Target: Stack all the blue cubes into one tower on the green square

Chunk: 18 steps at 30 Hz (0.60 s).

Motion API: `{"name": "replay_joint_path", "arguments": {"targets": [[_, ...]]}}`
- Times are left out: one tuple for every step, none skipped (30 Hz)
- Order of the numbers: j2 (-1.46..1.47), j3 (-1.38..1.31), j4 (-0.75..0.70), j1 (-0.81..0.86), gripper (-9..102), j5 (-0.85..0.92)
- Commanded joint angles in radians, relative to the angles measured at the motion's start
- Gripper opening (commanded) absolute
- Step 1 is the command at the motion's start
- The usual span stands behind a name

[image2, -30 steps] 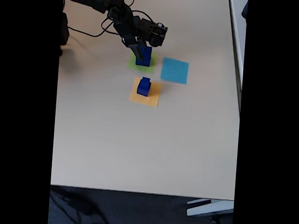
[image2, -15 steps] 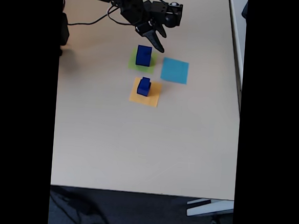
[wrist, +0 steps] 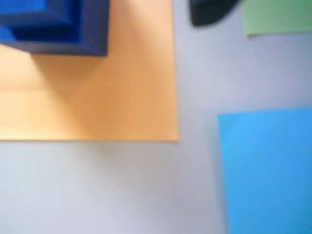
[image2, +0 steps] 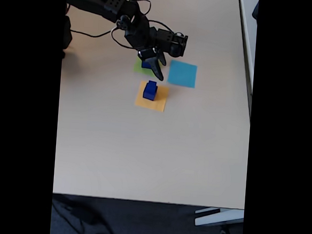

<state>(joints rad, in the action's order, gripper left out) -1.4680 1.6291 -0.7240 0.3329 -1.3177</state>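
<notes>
Two blue cubes point(image2: 150, 90) stand stacked on the orange-yellow square point(image2: 155, 102), the smaller one on top. In the wrist view this stack point(wrist: 53, 24) fills the top left corner, on the orange-yellow square point(wrist: 97, 87). Another blue cube point(image2: 145, 64) rests on the green square point(image2: 138, 67); both are largely hidden behind my arm. My gripper point(image2: 159, 69) hangs open and empty just right of that cube, above the gap between the green and orange-yellow squares. One dark fingertip point(wrist: 212, 10) shows beside a corner of the green square point(wrist: 278, 17).
A cyan-blue paper square point(image2: 182, 73) lies right of the green one and appears at the lower right of the wrist view point(wrist: 268, 170). Black cables trail behind the arm. The beige table point(image2: 142, 159) stretches toward the front edge.
The gripper let go of the cube on the green square, lifted up and away, then came back down toward the orange-yellow square. The cubes have not moved.
</notes>
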Motion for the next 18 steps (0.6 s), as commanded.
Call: {"name": "replay_joint_path", "arguments": {"targets": [[-0.017, -0.025, 0.052, 0.02, 27, 0.026], [-0.018, -0.009, 0.069, 0.025, 27, 0.031], [-0.018, 0.006, 0.083, 0.031, 27, 0.031], [-0.018, 0.018, 0.095, 0.034, 27, 0.032], [-0.018, 0.029, 0.107, 0.037, 27, 0.037], [-0.018, 0.037, 0.115, 0.04, 27, 0.038], [-0.021, 0.048, 0.124, 0.041, 27, 0.04], [-0.025, 0.057, 0.129, 0.043, 27, 0.04], [-0.028, 0.064, 0.13, 0.044, 27, 0.04], [-0.029, 0.072, 0.135, 0.046, 27, 0.04], [-0.032, 0.078, 0.137, 0.048, 27, 0.041], [-0.035, 0.087, 0.137, 0.048, 27, 0.043], [-0.038, 0.101, 0.138, 0.051, 27, 0.04], [-0.04, 0.118, 0.149, 0.052, 27, 0.038], [-0.041, 0.132, 0.156, 0.055, 27, 0.037], [-0.041, 0.141, 0.163, 0.058, 27, 0.037], [-0.041, 0.146, 0.164, 0.061, 27, 0.04], [-0.041, 0.146, 0.164, 0.064, 26, 0.046]]}}
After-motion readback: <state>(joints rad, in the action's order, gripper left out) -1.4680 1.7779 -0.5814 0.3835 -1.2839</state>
